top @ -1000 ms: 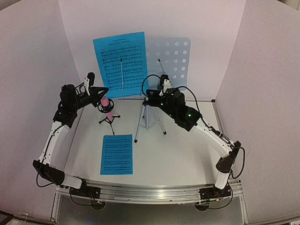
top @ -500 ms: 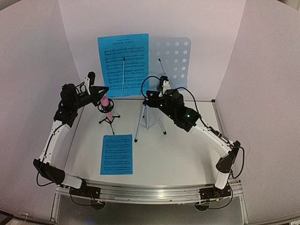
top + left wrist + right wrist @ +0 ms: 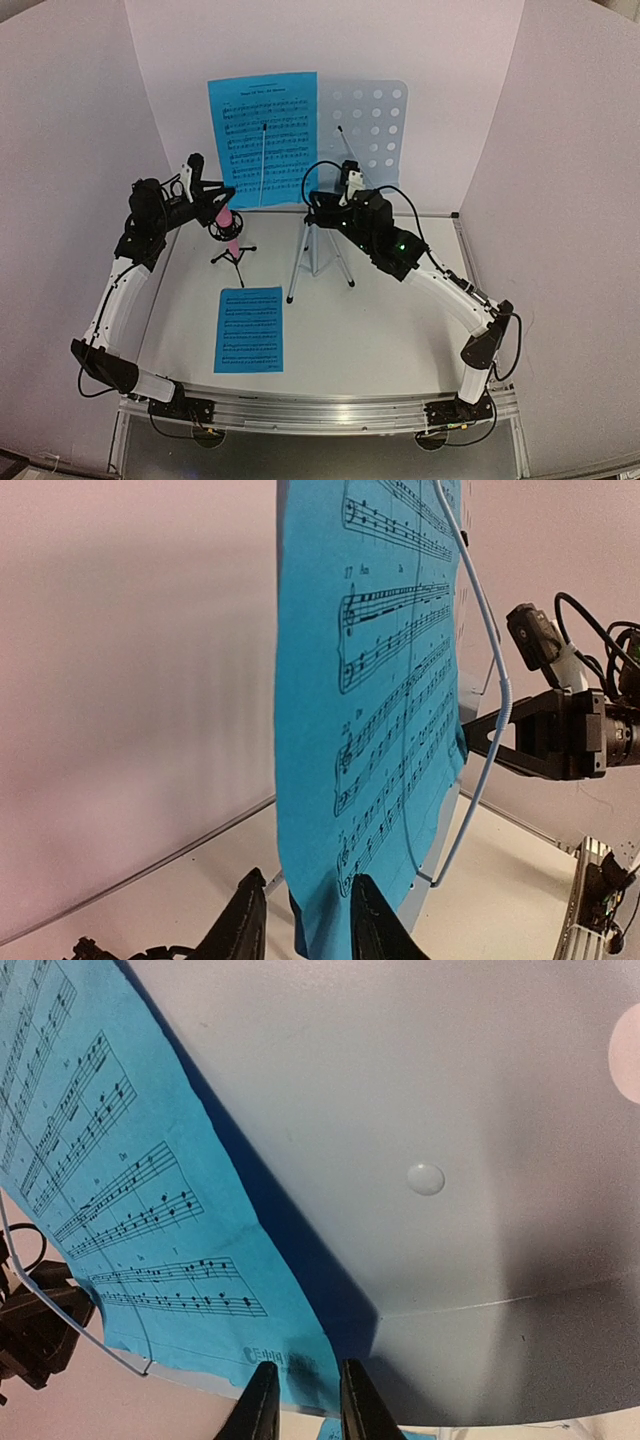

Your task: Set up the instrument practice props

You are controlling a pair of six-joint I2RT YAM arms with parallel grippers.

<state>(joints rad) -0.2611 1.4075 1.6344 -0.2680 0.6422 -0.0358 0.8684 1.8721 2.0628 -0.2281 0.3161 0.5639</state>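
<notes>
While mounted on silver tripod toward table rear, music stand desk with upright blue sheet over left half. Second sheet flat, nearer. Left gripper parted, astride upright sheet's bottom edge. Right gripper straddling same edge; clamped or not, cannot tell.

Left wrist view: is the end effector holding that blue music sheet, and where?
Apparently not held: fingers of the left end effector stand apart astride the lower corner of the bright blue printed music sheet.
</notes>
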